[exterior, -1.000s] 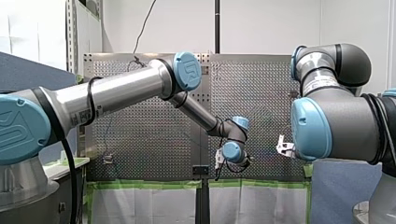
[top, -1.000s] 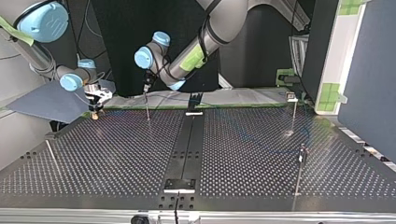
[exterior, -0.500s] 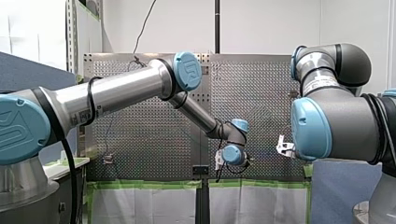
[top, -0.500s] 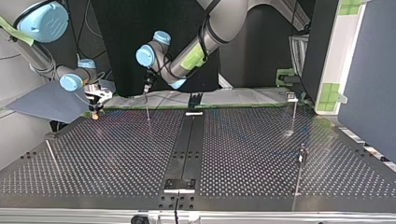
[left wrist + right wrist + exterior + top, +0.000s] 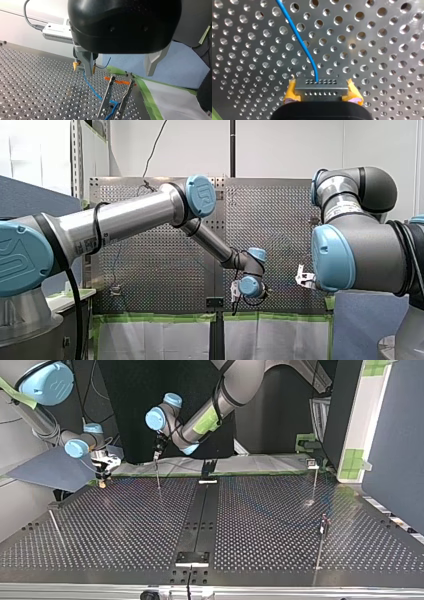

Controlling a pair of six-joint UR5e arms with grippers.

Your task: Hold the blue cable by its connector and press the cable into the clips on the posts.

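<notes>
In the right wrist view my right gripper (image 5: 321, 96) is shut on the grey connector (image 5: 320, 87), yellow pads (image 5: 290, 95) on both its sides. The blue cable (image 5: 299, 40) leaves the connector and runs away over the perforated table (image 5: 374, 50). From the left wrist view, the connector (image 5: 80, 67) hangs just above the table, and the cable (image 5: 91, 87) slopes down to two slanted metal posts (image 5: 107, 96) and passes between their bases. My left gripper (image 5: 118, 74) stands wide open above those posts, holding nothing. In the top view it (image 5: 157, 454) hangs over a thin post (image 5: 158, 476).
More thin posts stand at the top view's right (image 5: 314, 480) (image 5: 322, 532) and left (image 5: 55, 529). A black rail (image 5: 200, 515) runs down the table's middle. Green tape (image 5: 147, 92) marks the table's edge beside the slanted posts, with a blue panel (image 5: 175, 65) beyond.
My left arm's wrist has sunk slightly in the front view. My right arm and the connector have not moved.
</notes>
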